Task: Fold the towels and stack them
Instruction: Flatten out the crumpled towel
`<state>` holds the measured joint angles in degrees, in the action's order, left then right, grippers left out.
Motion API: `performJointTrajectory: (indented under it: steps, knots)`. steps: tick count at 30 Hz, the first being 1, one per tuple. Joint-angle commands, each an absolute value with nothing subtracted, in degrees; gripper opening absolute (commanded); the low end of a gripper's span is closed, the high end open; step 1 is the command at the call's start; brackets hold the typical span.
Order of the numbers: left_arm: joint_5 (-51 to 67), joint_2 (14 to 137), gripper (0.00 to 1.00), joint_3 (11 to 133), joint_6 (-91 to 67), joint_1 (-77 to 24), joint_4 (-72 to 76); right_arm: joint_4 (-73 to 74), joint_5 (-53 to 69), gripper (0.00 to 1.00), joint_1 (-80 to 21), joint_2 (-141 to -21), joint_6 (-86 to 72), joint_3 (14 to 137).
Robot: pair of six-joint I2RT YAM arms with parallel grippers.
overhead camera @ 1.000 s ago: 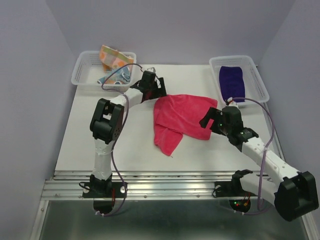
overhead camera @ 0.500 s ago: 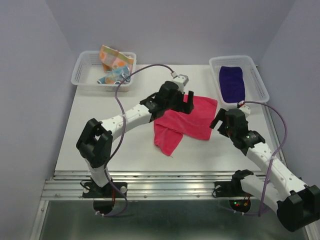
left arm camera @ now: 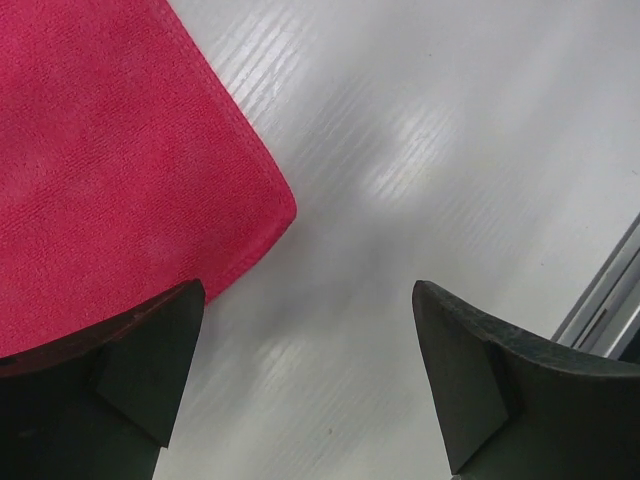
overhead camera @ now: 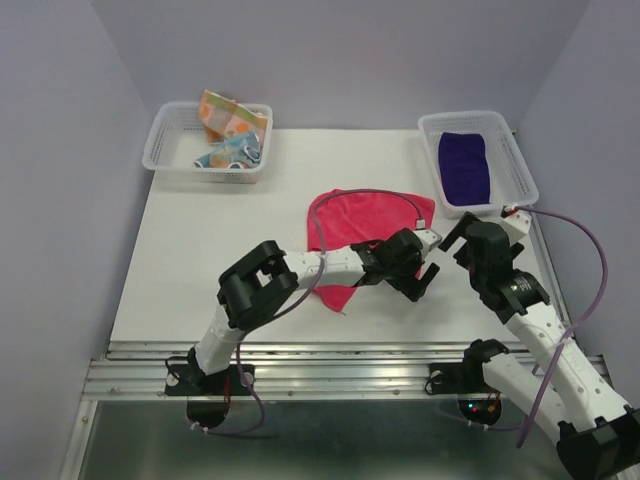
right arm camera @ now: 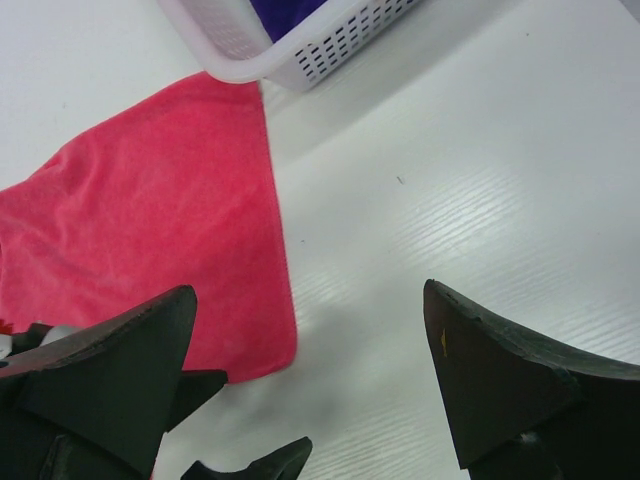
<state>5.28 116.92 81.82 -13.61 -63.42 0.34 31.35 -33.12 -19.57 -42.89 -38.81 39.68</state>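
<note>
- Toward the near side of the white table (overhead camera: 200,260), the left gripper (overhead camera: 432,282) hangs with its jaws spread as wide as they go and nothing between them.
- From its own wrist camera, the rounded corner of the bright pink terry towel (left arm camera: 100,150) lies at about 11 o'clock from the gap. One finger (left arm camera: 130,380) overlaps the cloth's edge and the other stands over bare table.
- Just beside it, at about 1 o'clock in the overhead view, the right gripper (overhead camera: 455,232) is likewise fully open and empty. From its own camera the pink towel spreads away at about 10 o'clock, with one corner reaching in between its fingers.
- Overhead, the pink towel lies mid-table, half doubled over. Its long axis seems to run from 7 to 1 o'clock, though the left arm hides part of it.
- Both grippers crowd that one right-hand corner. The left looks marginally nearer, so I judge it best placed for the pinch.
- Farther back at 1 o'clock, a dark purple towel (overhead camera: 465,165) rests in a white mesh basket (overhead camera: 520,165).
- Two patterned towels (overhead camera: 228,130) sit in the basket at 11 o'clock.
</note>
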Motion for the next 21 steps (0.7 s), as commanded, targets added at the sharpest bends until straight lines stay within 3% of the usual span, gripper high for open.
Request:
performJointTrajectory:
  steps: [1,10,15,21]
  knots:
    - [2.9,118.3,0.96,88.2,-12.0,-63.9,0.1,31.3,-34.3,1.00,-19.4,-42.5,-38.0,42.3]
    - [-1.5,123.4,0.91,93.8,-9.0,-64.0,-3.3,29.5,-31.7,1.00,-19.4,-42.5,-36.6,41.5]
    - [2.9,125.1,0.85,93.7,-8.7,-64.6,-3.2,29.5,-32.3,1.00,-19.4,-42.7,-36.7,41.5]
    - [-0.8,127.4,0.74,93.8,-9.5,-65.4,-3.1,29.6,-32.3,1.00,-19.4,-43.2,-36.9,41.8]
